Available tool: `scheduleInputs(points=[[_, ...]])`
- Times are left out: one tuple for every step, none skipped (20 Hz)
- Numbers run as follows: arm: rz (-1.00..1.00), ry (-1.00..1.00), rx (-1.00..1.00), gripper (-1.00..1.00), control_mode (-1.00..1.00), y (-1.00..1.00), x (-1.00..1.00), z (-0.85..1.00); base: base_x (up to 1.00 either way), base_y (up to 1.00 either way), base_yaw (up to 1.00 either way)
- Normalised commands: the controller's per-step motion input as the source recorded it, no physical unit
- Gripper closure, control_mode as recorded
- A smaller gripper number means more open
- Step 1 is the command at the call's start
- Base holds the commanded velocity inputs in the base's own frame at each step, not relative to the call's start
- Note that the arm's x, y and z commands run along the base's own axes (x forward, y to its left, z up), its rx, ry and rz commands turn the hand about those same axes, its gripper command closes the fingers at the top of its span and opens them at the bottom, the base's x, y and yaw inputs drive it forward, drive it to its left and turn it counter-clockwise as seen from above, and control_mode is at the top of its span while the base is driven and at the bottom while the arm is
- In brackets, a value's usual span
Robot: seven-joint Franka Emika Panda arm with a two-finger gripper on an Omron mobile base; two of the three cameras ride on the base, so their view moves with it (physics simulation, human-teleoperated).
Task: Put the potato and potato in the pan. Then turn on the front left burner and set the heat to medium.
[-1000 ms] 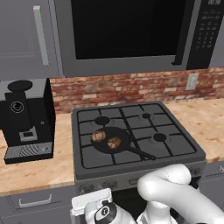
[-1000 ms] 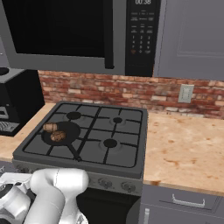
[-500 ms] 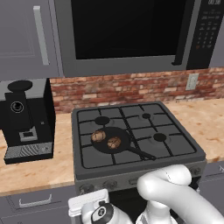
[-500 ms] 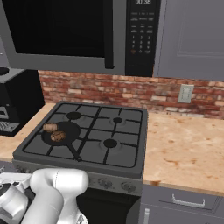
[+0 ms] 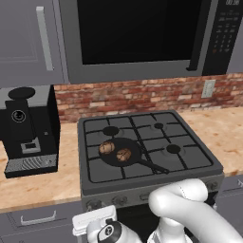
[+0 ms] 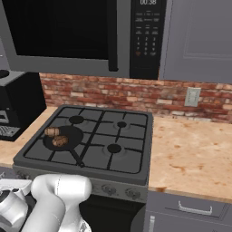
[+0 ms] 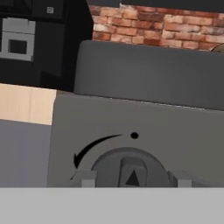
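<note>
Directly ahead of the gripper [image 7: 131, 178], parted on either side of it, a stove knob [image 7: 127, 168] was framed; well beyond, both potatoes [image 5: 115, 151] were seen in the pan [image 5: 124, 153].

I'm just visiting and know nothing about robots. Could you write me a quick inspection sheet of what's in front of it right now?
Surface: wooden counter on both sides of a black gas stove.
Job's things: two potatoes lie in the pan on the stove's front left grate.
Clutter: black coffee machine left of the stove.
Grippers: gripper right at a stove knob; whether the jaws grip it, cannot tell.
Cables: nothing seen.
Surroundings: brick wall, microwave overhead, wall outlet.
</note>
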Motion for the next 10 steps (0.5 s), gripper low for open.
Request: scheduleInputs(points=[[0.00, 0.00, 0.00, -1.00, -1.00, 0.00, 0.00, 0.00, 0.00, 0.00, 0.00], [0.00, 0.00, 0.00, -1.00, -1.00, 0.00, 0.00, 0.00, 0.00, 0.00, 0.00], [0.00, 0.00, 0.00, -1.00, -1.00, 0.00, 0.00, 0.00, 0.00, 0.00, 0.00], [0.00, 0.00, 0.00, -1.00, -1.00, 0.00, 0.00, 0.00, 0.00, 0.00, 0.00], [0.00, 0.00, 0.00, -1.00, -1.00, 0.00, 0.00, 0.00, 0.00, 0.00, 0.00], [0.00, 0.00, 0.00, -1.00, -1.00, 0.00, 0.00, 0.00, 0.00, 0.00, 0.00], [0.00, 0.00, 0.00, -1.00, -1.00, 0.00, 0.06, 0.00, 0.00, 0.00, 0.00], [0.00, 0.00, 0.00, -1.00, -1.00, 0.00, 0.00, 0.00, 0.00, 0.00, 0.00], [0.00, 0.00, 0.00, -1.00, -1.00, 0.00, 0.00, 0.00, 0.00, 0.00, 0.00], [0.00, 0.00, 0.00, -1.00, -1.00, 0.00, 0.00, 0.00, 0.00, 0.00, 0.00]])
